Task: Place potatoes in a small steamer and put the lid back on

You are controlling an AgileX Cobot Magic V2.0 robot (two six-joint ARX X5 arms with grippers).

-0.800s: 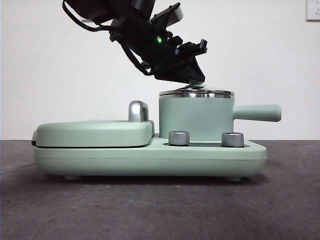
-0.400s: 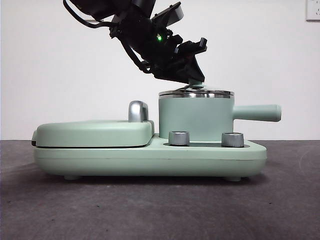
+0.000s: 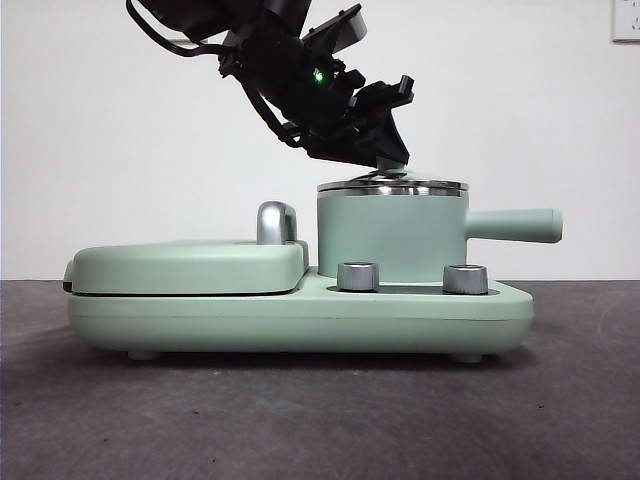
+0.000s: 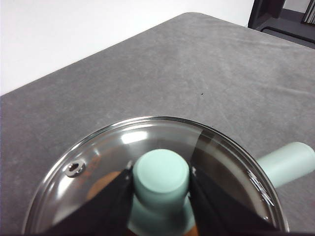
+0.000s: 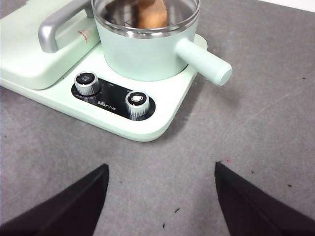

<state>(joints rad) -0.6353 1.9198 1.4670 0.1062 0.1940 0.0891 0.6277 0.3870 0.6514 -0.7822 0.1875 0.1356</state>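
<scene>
Left jaws: your left gripper [image 4: 161, 189] has its jaws pressed on either side of the lid's mint-green knob [image 4: 161, 173].
Lid [image 4: 216, 152]: seated on the steel rim of the small steamer [image 3: 392, 240], level.
Potato [image 5: 151, 14]: inside the steamer, orange-brown under the glass.
Right jaws: your right gripper [image 5: 161, 196] hangs with jaws wide apart over the grey bench [image 5: 256, 123], near the cooker base [image 3: 300, 315].
Change: the left arm has barely shifted in the last second; lid and steamer sit as before.
</scene>
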